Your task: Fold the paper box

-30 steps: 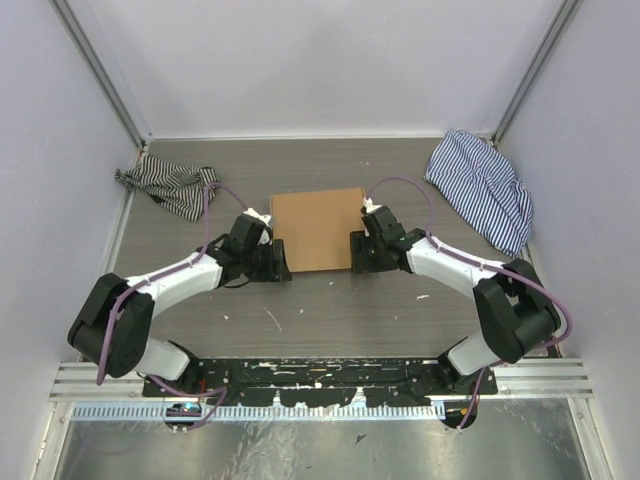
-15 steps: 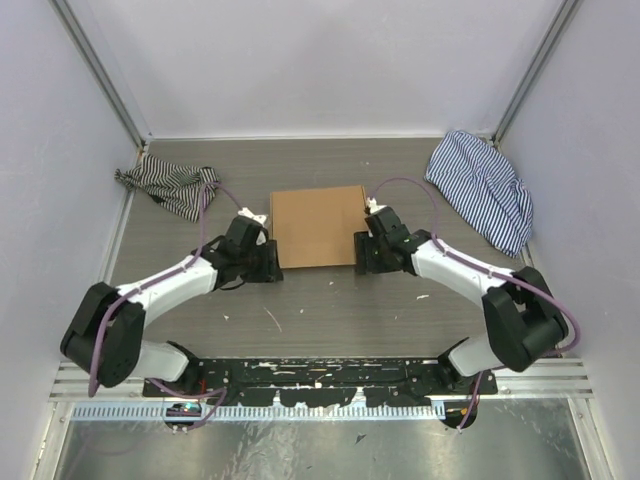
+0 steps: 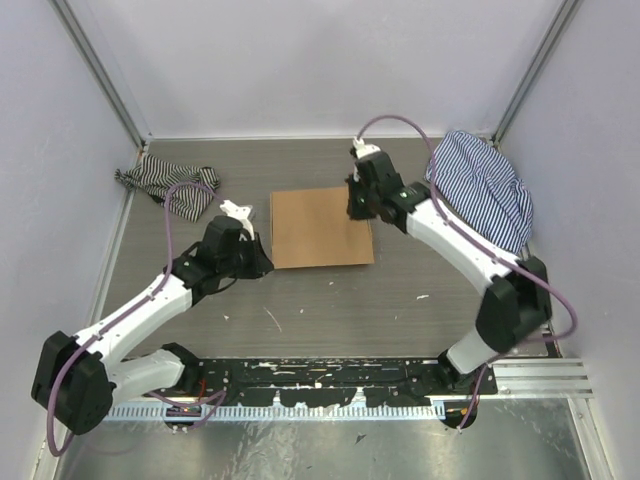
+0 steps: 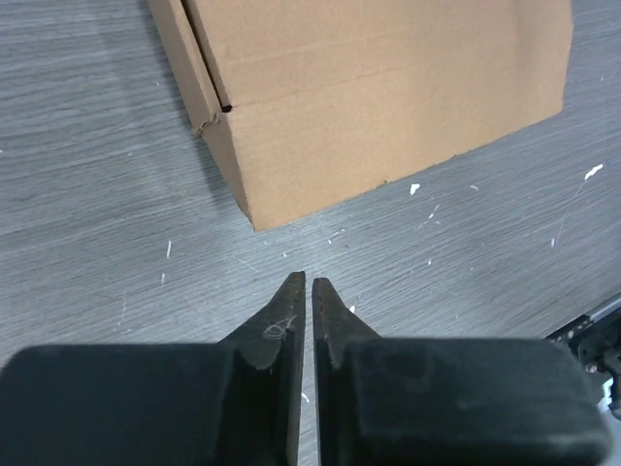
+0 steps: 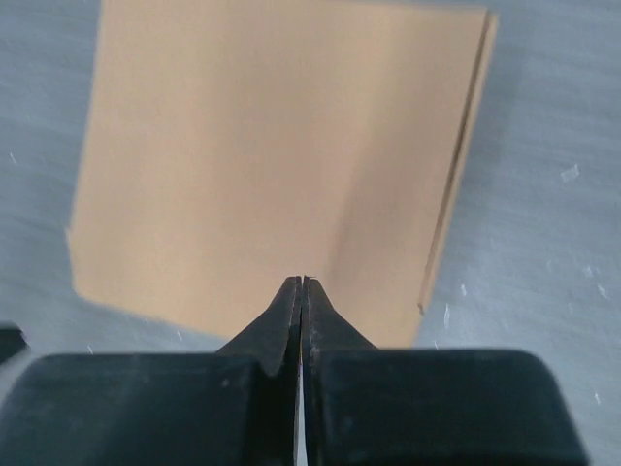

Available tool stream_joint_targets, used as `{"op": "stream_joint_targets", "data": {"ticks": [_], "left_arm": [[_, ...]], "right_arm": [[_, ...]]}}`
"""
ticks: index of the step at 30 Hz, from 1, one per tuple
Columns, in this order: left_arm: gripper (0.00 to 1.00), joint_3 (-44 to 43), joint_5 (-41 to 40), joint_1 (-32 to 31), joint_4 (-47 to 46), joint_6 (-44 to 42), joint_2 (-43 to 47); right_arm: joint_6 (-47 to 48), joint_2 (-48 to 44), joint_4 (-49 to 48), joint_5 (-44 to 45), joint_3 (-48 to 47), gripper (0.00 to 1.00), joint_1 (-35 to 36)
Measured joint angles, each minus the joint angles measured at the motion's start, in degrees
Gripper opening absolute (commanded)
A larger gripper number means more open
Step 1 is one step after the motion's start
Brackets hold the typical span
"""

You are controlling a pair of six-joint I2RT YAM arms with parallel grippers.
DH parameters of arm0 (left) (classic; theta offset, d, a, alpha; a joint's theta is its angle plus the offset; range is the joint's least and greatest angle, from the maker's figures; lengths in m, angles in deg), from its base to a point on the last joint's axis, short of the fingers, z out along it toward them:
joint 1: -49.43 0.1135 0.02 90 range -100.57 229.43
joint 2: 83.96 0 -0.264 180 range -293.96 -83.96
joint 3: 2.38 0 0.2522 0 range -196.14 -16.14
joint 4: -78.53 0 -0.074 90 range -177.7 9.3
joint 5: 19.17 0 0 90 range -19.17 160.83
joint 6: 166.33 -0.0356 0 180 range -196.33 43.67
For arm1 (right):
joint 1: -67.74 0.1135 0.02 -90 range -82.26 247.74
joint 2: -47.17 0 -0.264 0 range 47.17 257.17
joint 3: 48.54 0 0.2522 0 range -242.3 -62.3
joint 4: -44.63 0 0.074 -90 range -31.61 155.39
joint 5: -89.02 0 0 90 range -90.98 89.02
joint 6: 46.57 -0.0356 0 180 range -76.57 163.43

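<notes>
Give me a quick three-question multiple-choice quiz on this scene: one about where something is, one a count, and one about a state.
1. Where does the paper box lie?
A) on a cloth
B) flat in the middle of the table
C) lifted off the surface

2. How many striped cloths are there?
A) one
B) two
C) three

3. How is the right gripper?
A) open wide
B) shut on a cloth
C) shut, holding nothing

Answers:
1 B: the top view shows the box resting flat on the grey surface.
2 B: one of the striped cloths lies at the far left and one at the far right.
3 C: the right wrist view shows the fingertips together with nothing between them.
</notes>
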Motion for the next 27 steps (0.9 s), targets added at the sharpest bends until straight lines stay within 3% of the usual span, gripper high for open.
{"op": "stream_joint_targets", "data": {"ticks": [4, 8, 14, 20, 27], "left_arm": [[0.00, 1.05, 0.76, 0.00, -2.03, 0.46, -2.60], [0.13, 1.75, 0.87, 0.00, -5.07, 0.63, -5.38], [0.15, 3.93, 0.83, 0.00, -10.03, 1.25, -6.40], [0.15, 3.91, 0.66, 0.00, -14.47, 1.11, -9.77], [0.14, 3.80, 0.61, 0.00, -16.98, 1.03, -17.20]], "right_arm": [[1.51, 13.16, -1.55, 0.39, -13.49, 0.01, -0.79], [2.45, 27.61, -2.62, -0.48, -25.92, 0.02, -2.73], [3.04, 46.86, -3.43, -4.28, -44.81, 0.05, -6.62], [4.39, 54.84, -3.54, -7.78, -52.98, 0.09, -8.68], [6.95, 56.70, -3.15, -15.39, -55.65, 0.11, -8.68]]}}
